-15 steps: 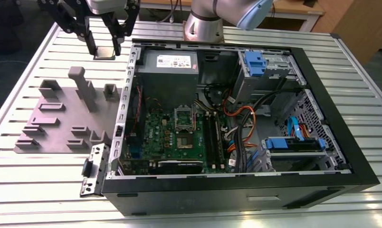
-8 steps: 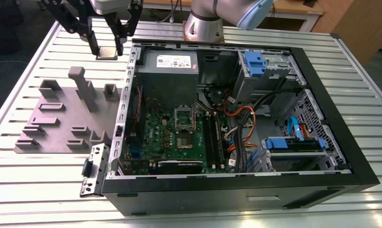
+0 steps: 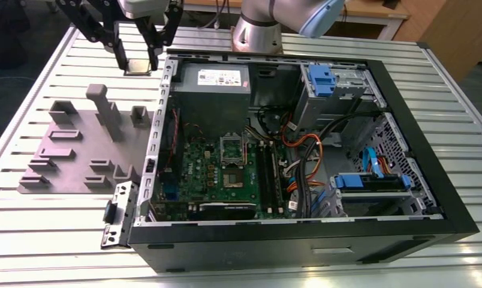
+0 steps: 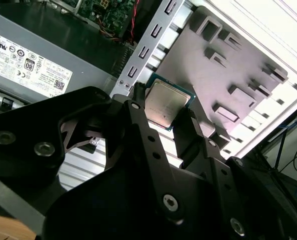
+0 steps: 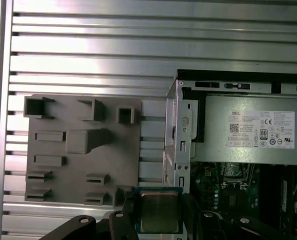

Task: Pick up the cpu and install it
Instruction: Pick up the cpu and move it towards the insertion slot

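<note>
The cpu (image 3: pixel 138 65), a small flat square chip with a silvery top, hangs in the air, pinched between the black fingers of my gripper (image 3: pixel 137 60). This is at the back of the exterior view's left, above the slatted table just outside the far corner of the open computer case (image 3: pixel 421 126). Both wrist views show the cpu (image 4: pixel 166 102) (image 5: pixel 159 212) held edge to edge, with the gripper (image 4: pixel 164 109) (image 5: pixel 158 212) shut on it. Inside the case, the socket frame (image 3: pixel 231 148) on the green board (image 3: pixel 195 165) lies well away from the gripper.
A grey fixture plate (image 3: pixel 73 157) with raised blocks lies on the slatted metal table (image 3: pixel 33 240), at the exterior view's left of the case. A grey power supply box (image 3: pixel 215 84) with a white label fills the case's far corner. Cables (image 3: pixel 305 156) and blue-tabbed drive bays (image 3: pixel 361 180) crowd the case's right side.
</note>
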You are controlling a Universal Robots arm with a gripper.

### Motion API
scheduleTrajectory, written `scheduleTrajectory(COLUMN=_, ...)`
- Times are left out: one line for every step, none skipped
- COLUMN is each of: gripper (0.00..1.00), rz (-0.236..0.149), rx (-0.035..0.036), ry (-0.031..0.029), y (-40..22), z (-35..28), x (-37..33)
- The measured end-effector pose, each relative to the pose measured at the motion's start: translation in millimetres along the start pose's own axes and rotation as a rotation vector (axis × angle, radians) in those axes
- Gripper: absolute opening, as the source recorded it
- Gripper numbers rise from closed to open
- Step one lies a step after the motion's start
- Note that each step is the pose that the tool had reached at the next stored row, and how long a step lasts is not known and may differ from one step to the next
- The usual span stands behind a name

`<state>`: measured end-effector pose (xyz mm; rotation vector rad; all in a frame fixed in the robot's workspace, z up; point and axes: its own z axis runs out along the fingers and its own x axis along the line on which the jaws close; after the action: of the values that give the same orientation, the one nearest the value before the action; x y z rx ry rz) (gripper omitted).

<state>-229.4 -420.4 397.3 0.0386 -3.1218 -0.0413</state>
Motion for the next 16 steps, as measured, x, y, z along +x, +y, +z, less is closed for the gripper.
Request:
scheduleTrajectory(gripper=0.47, rz=0.0, rx=0.0, ry=0.0, y=0.0, z=0.0, x=-0.4)
scheduleTrajectory(gripper=0.47, rz=0.0, rx=0.0, ry=0.0, y=0.0, z=0.0, x=-0.9)
scheduleTrajectory(gripper=0.47, rz=0.0, rx=0.0, ry=0.0, y=0.0, z=0.0, x=-1.4)
scheduleTrajectory(gripper=0.47, rz=0.0, rx=0.0, ry=0.0, y=0.0, z=-0.1, x=-1.9)
scheduleTrajectory(gripper=0.47, rz=0.0, rx=0.0, ry=0.0, y=0.0, z=-0.1, x=-2.4)
scheduleTrajectory(gripper=0.47, rz=0.0, rx=0.0, ry=0.0, y=-0.1, z=-0.1, x=-2.8)
scheduleTrajectory(gripper=0.47, rz=0.0, rx=0.0, ry=0.0, y=-0.1, z=-0.1, x=-3.4)
scheduleTrajectory(gripper=0.47, rz=0.0, rx=0.0, ry=0.0001, y=-0.1, z=-0.1, x=-3.9)
scheduleTrajectory(gripper=0.47, rz=0.0, rx=0.0001, ry=0.0001, y=-0.1, z=-0.2, x=-4.4)
scheduleTrajectory(gripper=0.47, rz=0.0, rx=0.0, ry=0.0, y=-0.1, z=-0.1, x=-4.9)
scheduleTrajectory(gripper=0.47, rz=0.0, rx=0.0, ry=0.0, y=-0.1, z=-0.1, x=-5.4)
scheduleTrajectory(gripper=0.47, rz=0.0, rx=0.0, ry=0.0, y=-0.1, z=-0.1, x=-5.9)
scheduleTrajectory(gripper=0.47, rz=0.0, rx=0.0, ry=0.0, y=-0.2, z=-0.1, x=-6.4)
scheduleTrajectory(gripper=0.47, rz=0.0, rx=0.0, ry=0.0, y=-0.2, z=-0.1, x=-6.9)
scheduleTrajectory(gripper=0.47, rz=0.0, rx=0.0, ry=0.0, y=-0.2, z=-0.2, x=-7.4)
scheduleTrajectory(gripper=0.47, rz=0.0, rx=0.0, ry=0.0, y=-0.2, z=-0.2, x=-8.0)
